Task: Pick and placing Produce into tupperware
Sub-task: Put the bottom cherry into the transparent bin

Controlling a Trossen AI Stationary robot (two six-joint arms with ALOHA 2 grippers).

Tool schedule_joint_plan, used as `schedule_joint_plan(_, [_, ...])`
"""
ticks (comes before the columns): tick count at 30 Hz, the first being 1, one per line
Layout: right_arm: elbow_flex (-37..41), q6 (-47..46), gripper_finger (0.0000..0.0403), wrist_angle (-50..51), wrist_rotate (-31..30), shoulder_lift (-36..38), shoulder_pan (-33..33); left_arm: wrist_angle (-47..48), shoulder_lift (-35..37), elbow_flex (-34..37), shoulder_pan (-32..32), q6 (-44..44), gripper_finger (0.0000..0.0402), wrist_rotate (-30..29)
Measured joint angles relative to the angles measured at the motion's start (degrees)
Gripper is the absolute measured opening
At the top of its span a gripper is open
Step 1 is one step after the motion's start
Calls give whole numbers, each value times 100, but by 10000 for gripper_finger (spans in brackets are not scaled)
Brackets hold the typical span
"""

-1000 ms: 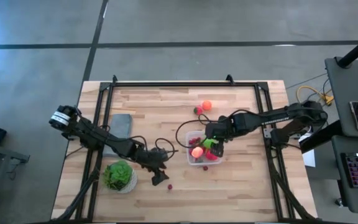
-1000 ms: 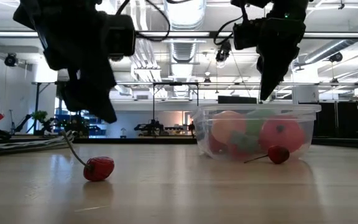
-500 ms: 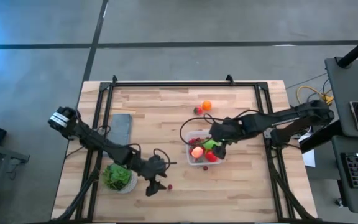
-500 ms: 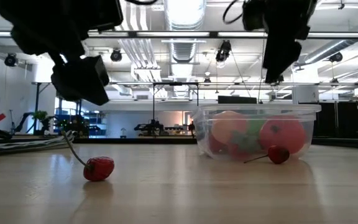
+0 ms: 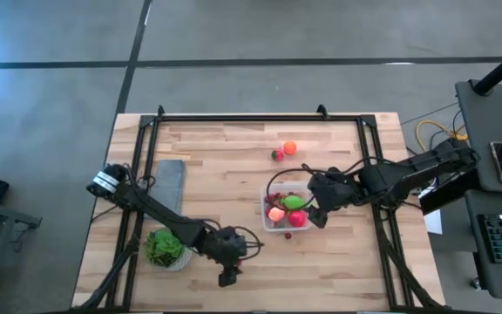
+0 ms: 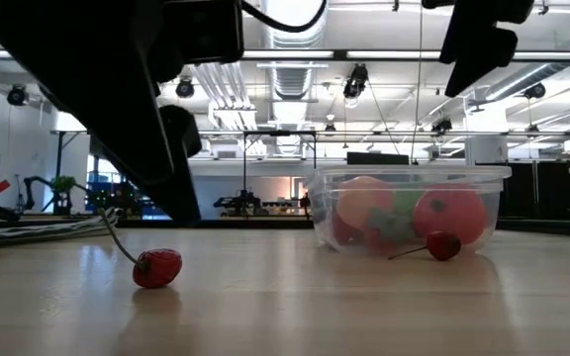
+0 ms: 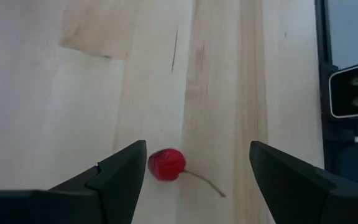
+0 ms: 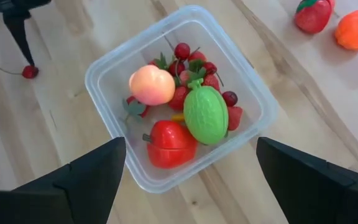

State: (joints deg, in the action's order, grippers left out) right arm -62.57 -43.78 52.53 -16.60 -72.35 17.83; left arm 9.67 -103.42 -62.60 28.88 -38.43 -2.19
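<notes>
Produce is split between the clear box and the bare wood of the table [image 5: 234,166].

Going left to right in the high view: a grey slab [image 5: 169,180] lies flat near the table's left side, and in front of it a leafy green head [image 5: 164,246] sits in a white bowl. Just right of that bowl the left gripper [image 5: 227,277] hangs low near the table's front edge. Its fingers stand apart and hold nothing. In the left wrist view a small red cherry [image 7: 166,164] with a thin stem lies on the wood between them, close to one finger, though I cannot tell if it touches.

Past the middle, a red strawberry [image 5: 278,155] and an orange fruit [image 5: 290,147] lie close together on the table, behind the box. The box [image 5: 287,208] sits right of centre. The right wrist view shows in it a peach [image 8: 151,84], a green fruit [image 8: 205,114], a red pepper [image 8: 169,142] and several small dark red berries [image 8: 194,59]. Another cherry [image 6: 442,244] lies on the wood just outside the box's front wall.

The right gripper [image 5: 321,212] hovers above the box's right edge, fingers spread wide and empty.
</notes>
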Motion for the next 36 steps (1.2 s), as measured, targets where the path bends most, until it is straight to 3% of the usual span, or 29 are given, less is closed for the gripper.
schedule_joint_plan(7, [0, -18, 346, 190, -7, -9, 144, 990, -11, -465, 42, -22, 271, -587])
schedule_joint_plan(19, [59, 23, 338, 612, -107, -11, 146, 1319, -660, -1081, 70, -463, 271, -563])
schedule_joint_plan(36, [96, 34, 336, 578, -459, -13, 142, 1802, -646, -1040, 312, -425, 271, -873])
